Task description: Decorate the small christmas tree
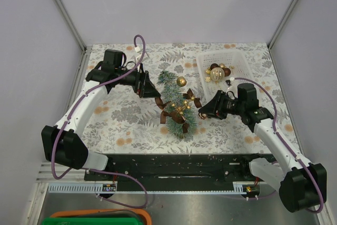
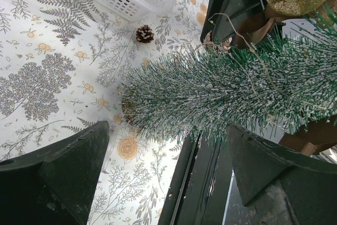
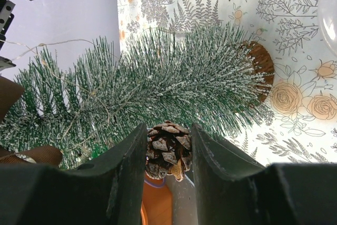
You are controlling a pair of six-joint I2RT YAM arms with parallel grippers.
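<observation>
Right pincer point(image 3: 168, 130) clamps a pine cone point(image 3: 167, 154), left pincer point(image 2: 167, 130) gapes wide; base point(image 3: 261, 67) of tree point(image 3: 158, 80) half hidden.

A robotics lab cell: plain pale panels point(image 1: 174, 3) in aluminium framing point(image 1: 62, 8) enclose a leaf-printed bench point(image 1: 121, 125) carrying bolted-down robot arms point(image 1: 84, 105).

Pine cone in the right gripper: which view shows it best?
Right wrist: the pine cone, between the fingers of the right gripper, shows clear scales. Top external: a tiny speck. Left wrist: at most a partial glimpse.
</observation>
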